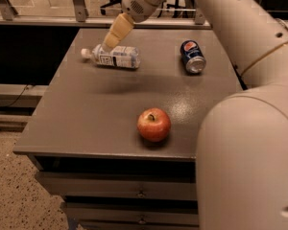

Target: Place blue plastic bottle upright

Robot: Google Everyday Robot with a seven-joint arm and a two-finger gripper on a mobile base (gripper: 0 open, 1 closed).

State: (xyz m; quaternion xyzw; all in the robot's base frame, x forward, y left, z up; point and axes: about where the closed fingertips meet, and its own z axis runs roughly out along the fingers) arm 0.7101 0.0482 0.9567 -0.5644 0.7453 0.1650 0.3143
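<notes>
The blue plastic bottle (114, 56) lies on its side at the back left of the grey table (96, 109), its white cap pointing left. It is clear with a white label. My gripper (113, 35) hangs just above the bottle's neck end, its tan fingers (116, 31) pointing down and left. It holds nothing that I can see.
A dark-blue Pepsi can (192, 56) lies on its side at the back right. A red apple (154, 124) stands near the front middle. My arm fills the right side of the view. Drawers sit below the table's front edge. A rail runs behind the table.
</notes>
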